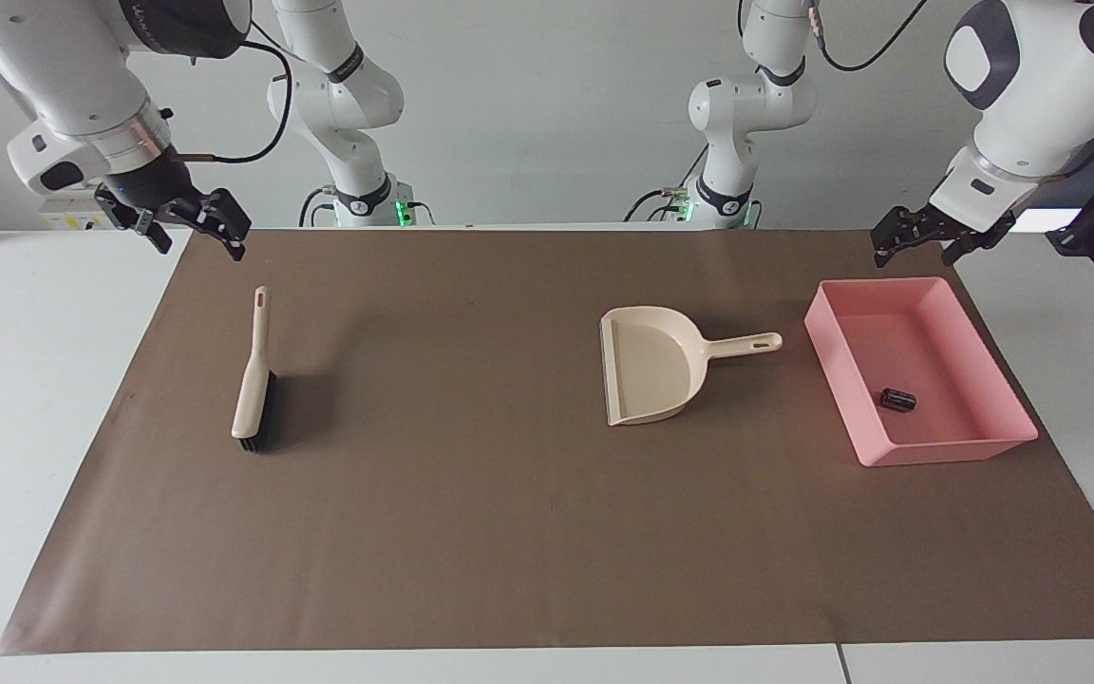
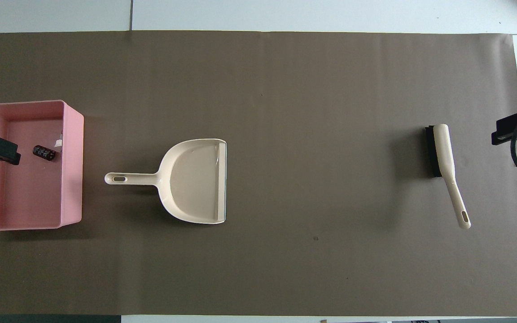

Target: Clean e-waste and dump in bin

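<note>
A short dark cylinder (image 1: 897,399) and a small white piece (image 2: 58,143) of e-waste lie inside the shallow pink plastic bin (image 1: 1003,446) at the left arm's end of the brown-covered surface (image 1: 471,532), so the task looks finished. The empty beige plastic dustpan (image 1: 647,366) and beige-handled black-bristled brush (image 1: 253,380) lie set down on it. The left claw (image 1: 920,237) and right claw (image 1: 188,224) hang spread and empty, raised over the surface's robot-side corners.
</note>
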{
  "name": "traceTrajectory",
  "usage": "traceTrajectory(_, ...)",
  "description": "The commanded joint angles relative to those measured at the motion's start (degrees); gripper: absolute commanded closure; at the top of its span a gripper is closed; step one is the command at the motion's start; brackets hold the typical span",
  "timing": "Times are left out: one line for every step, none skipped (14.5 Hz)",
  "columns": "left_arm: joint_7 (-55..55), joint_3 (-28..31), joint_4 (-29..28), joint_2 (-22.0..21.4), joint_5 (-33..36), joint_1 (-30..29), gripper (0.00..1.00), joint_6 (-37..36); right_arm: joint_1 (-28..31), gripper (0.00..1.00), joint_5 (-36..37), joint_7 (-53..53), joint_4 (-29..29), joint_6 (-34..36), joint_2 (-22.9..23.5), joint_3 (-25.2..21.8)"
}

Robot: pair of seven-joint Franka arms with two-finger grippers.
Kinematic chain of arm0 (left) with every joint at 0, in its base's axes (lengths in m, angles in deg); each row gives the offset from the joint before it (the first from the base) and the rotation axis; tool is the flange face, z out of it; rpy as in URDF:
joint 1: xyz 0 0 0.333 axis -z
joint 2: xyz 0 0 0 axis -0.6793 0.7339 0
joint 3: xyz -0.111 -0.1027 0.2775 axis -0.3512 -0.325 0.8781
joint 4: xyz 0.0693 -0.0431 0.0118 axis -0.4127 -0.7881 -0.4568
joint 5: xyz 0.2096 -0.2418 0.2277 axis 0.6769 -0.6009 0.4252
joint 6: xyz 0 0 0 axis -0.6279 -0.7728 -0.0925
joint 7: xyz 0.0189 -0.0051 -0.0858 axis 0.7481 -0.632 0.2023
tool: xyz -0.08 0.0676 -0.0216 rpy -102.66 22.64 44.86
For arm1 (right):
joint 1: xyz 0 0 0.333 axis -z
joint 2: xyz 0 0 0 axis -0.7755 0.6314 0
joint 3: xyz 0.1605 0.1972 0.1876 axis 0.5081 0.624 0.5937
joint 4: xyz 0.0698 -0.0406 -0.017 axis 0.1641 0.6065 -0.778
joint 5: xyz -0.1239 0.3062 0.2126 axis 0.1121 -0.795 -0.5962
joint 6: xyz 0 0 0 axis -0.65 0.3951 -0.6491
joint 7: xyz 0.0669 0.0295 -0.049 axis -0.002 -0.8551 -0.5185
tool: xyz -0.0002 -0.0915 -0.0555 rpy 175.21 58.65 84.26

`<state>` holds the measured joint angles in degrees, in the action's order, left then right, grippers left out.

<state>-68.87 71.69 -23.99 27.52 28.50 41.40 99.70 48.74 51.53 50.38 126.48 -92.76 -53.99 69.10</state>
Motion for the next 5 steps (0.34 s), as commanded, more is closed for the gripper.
traceTrajectory(0.58, -0.26, -0.96, -1.13, -0.98, -0.29, 0.02, 0.87, -0.09, 0.00, -0.56, 0.22, 1.84, -0.68, -1.53, 0.03)
traceTrajectory(0.49, -0.26, -1.05, -1.13, -0.98, -0.29, 0.02, 0.87, -0.09, 0.00, -0.56, 0.22, 1.84, -0.68, -1.53, 0.03)
traceTrajectory(0.49, -0.26, -1.05, -1.13, -0.98, -0.29, 0.02, 1.04, -0.09, 0.00, -0.56, 0.22, 1.75, -0.68, -1.53, 0.03)
traceTrajectory(0.49, -0.17, -0.96, -1.13, -0.98, -0.37, 0.02, 1.13, -0.09, 0.00, -0.56, 0.22, 1.75, -0.68, -1.53, 0.03)
traceTrajectory(0.49, -0.17, -0.96, -1.13, -0.98, -0.37, 0.02, 1.13, -0.09, 0.00, -0.56, 0.22, 1.84, -0.60, -1.53, 0.03)
